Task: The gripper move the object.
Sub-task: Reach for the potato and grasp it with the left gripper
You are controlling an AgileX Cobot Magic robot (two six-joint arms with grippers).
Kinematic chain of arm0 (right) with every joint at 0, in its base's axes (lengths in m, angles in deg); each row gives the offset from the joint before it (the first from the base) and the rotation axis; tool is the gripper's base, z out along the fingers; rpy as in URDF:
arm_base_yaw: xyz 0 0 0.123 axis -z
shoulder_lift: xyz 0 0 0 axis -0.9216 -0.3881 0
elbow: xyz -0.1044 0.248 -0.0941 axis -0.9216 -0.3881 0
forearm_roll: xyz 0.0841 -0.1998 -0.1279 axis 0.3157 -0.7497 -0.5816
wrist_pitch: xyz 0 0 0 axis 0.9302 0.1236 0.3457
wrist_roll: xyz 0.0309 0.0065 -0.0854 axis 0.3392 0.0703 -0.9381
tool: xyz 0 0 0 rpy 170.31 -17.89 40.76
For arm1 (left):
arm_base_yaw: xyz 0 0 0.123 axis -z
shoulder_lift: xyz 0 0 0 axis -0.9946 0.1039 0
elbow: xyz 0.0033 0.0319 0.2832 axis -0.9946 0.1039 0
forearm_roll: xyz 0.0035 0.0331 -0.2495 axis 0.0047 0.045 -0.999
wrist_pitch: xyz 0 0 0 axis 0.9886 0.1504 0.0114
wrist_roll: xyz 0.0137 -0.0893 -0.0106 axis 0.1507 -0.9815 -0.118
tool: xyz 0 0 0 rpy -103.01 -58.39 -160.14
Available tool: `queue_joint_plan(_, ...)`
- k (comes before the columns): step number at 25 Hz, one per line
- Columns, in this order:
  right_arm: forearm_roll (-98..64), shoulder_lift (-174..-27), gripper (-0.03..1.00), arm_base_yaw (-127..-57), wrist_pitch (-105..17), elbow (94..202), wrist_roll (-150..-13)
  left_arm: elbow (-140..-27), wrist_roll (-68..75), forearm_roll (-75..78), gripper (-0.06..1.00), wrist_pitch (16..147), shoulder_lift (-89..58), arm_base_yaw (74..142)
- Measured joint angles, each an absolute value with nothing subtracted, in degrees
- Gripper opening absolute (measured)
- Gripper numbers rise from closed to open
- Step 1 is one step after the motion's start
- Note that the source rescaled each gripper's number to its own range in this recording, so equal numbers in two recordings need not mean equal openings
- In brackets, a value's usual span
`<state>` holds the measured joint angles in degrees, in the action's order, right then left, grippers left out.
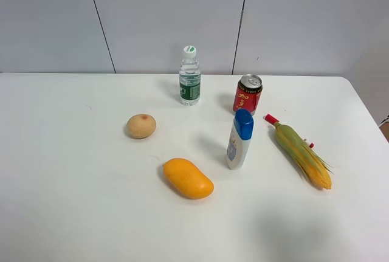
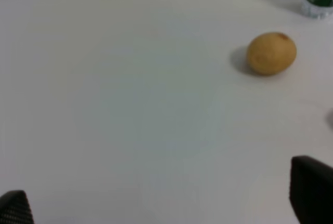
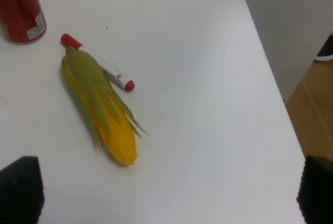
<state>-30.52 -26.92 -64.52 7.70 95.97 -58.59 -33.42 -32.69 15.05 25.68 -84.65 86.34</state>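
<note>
The white table (image 1: 61,201) fills most of what I can see, backed by a pale panelled wall. Longest on it is the ear of corn (image 1: 302,154), lying flat on the right side with its green husk partly peeled back from the yellow kernels. Next comes the orange-yellow mango (image 1: 188,178), resting near the middle toward the front. A white bottle with a blue cap (image 1: 239,140) stands upright between the mango and the corn. A clear water bottle with a green label (image 1: 189,76) stands toward the back, and a red can (image 1: 248,93) stands near it on the right. The object (image 1: 141,126), round and tan-brown with a faint reddish spot, sits alone left of centre, apart from the mango and the water bottle and touching nothing. A thin white marker with red ends (image 3: 112,70) lies right against the corn's husk. The left gripper (image 2: 164,203) shows only two black tips spread wide, with the object lying well beyond them. The right gripper (image 3: 169,190) is likewise spread wide over bare table near the corn, holding nothing.
</note>
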Motion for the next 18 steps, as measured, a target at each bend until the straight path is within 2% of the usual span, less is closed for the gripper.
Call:
queue_joint_plan(7,-30.52,-26.92,1.0,-64.52,7.7,95.97,-58.59,-39.23,-32.63,12.11,1.0,35.21,-61.24,86.34)
queue_joint_plan(13,-30.52,-26.92,1.0,-64.52,7.7,95.97,-58.59,-41.51,-24.65,-1.7,1.0,46.16,-36.7,86.68)
queue_joint_plan(18,-30.52,-26.92,1.0,-64.52,7.7,95.97,-58.59,-45.12,-16.55,-4.62,1.0,54.26,-19.93,92.34)
